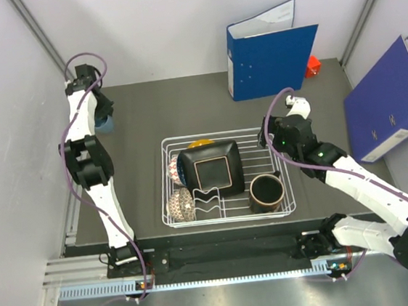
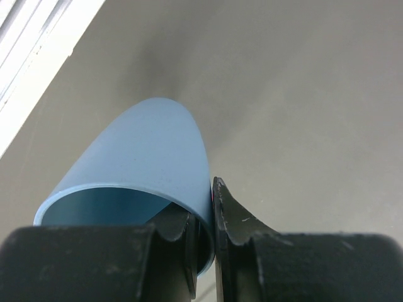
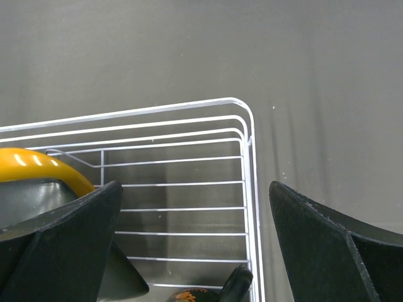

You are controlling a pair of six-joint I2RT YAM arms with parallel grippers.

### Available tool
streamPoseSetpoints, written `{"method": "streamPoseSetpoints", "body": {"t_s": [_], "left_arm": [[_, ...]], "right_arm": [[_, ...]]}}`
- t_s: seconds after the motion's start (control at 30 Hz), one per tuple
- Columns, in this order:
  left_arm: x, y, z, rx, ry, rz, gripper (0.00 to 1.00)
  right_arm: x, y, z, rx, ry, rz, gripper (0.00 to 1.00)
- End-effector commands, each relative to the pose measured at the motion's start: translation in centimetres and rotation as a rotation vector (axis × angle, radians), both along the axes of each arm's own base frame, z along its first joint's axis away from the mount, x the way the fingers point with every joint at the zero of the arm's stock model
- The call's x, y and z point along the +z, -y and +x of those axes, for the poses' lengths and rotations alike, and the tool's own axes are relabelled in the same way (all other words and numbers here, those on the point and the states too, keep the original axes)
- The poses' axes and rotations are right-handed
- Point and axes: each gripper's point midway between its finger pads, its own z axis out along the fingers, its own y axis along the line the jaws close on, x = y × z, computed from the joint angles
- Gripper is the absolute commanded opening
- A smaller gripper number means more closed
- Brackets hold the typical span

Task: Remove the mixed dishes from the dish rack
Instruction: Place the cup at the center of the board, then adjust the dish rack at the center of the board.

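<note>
Left gripper [image 2: 204, 217]: pinching light blue cup [image 2: 145, 157] wall, near far-left corner; right gripper [image 3: 195, 189]: spread over dish rack [image 3: 249, 157]; dark brown mug [image 1: 266, 192] toward near edge.

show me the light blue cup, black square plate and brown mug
light blue cup [image 2: 141, 151]: left wrist view, outer wall
black square plate [image 1: 213, 171]: top external view, flat centre
brown mug [image 1: 266, 192]: top external view, inside

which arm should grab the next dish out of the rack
Right. The right gripper hangs open over the rack's far right corner, with the mug close by. The left gripper is shut on the blue cup, off at the table's far left.
</note>
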Motion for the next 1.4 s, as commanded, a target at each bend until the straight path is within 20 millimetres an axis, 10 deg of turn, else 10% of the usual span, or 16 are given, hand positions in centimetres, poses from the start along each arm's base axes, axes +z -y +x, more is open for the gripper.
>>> {"method": "streamPoseSetpoints", "body": {"t_s": [0.0, 0.33, 0.43, 0.6, 0.9, 1.13, 1.37], "left_arm": [[-1.3, -0.2, -0.7, -0.003, -0.052, 0.001, 0.0], [-4.7, 0.6, -1.5, -0.013, -0.105, -0.041, 0.0], [-4.4, 0.7, -1.5, -0.022, -0.1, -0.04, 0.2], [-2.1, 0.5, -1.3, -0.015, -0.05, -0.024, 0.92], [7.1, 1.2, 0.4, -0.006, 0.176, 0.025, 0.99], [9.9, 2.3, 0.3, -0.022, 0.218, 0.037, 0.99], [17.9, 9.9, -1.7, -0.143, 0.373, 0.151, 0.99]], "right_arm": [[1.3, -1.1, 0.5, 0.02, 0.041, 0.047, 1.0], [1.2, -0.7, 0.2, 0.014, 0.038, 0.033, 1.0], [1.1, -0.7, 0.3, 0.014, 0.038, 0.037, 1.0], [1.0, -0.8, 0.3, 0.016, 0.035, 0.038, 1.0], [0.6, -0.9, 0.1, 0.02, 0.026, 0.041, 1.0], [0.7, -0.8, -0.1, 0.019, 0.029, 0.049, 1.0], [2.4, -0.6, -0.5, 0.037, 0.089, 0.06, 1.0]]}}
